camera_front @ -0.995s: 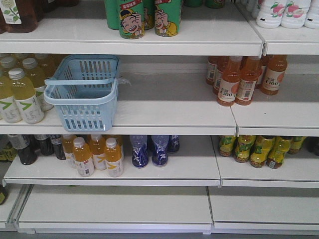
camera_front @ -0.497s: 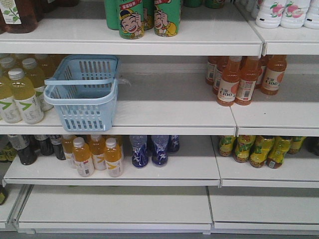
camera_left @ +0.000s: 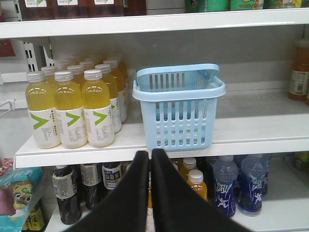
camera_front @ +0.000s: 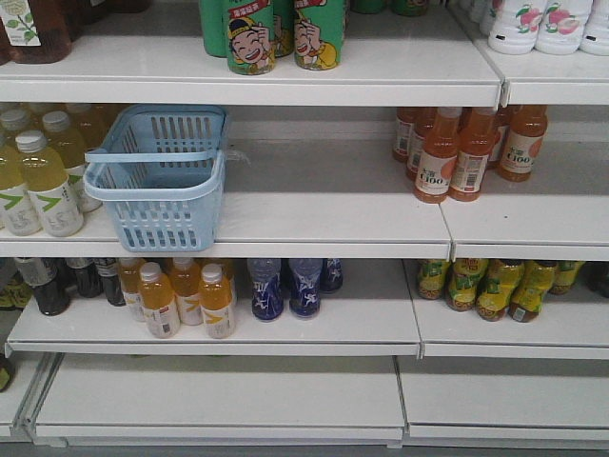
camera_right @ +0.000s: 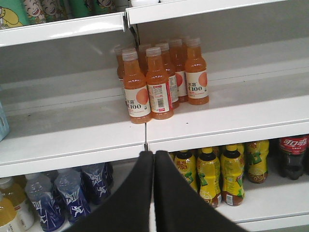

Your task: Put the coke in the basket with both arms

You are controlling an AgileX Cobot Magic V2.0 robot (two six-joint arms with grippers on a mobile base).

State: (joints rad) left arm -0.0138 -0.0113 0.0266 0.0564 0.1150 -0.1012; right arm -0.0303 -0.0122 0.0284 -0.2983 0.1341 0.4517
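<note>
The pale blue basket point(camera_front: 157, 176) stands on the middle shelf at the left; it also shows in the left wrist view point(camera_left: 178, 106), empty, with its handles down. The coke point(camera_right: 295, 145), with a red label and dark body, stands on the lower shelf at the far right edge of the right wrist view; its cap is hidden by the shelf above. My left gripper point(camera_left: 149, 153) is shut and empty, in front of the shelf edge just below the basket. My right gripper point(camera_right: 153, 154) is shut and empty, well left of the coke. Neither arm shows in the front view.
Yellow drink bottles point(camera_left: 72, 108) stand close to the left of the basket. Orange-juice bottles point(camera_right: 154, 82) stand on the middle shelf at the right. Yellow-labelled tea bottles point(camera_right: 212, 174) stand beside the coke. Blue bottles point(camera_left: 227, 186) and dark bottles point(camera_left: 67, 193) fill the lower shelf.
The front view has drifted very slightly. Nothing on the shelves has moved.
</note>
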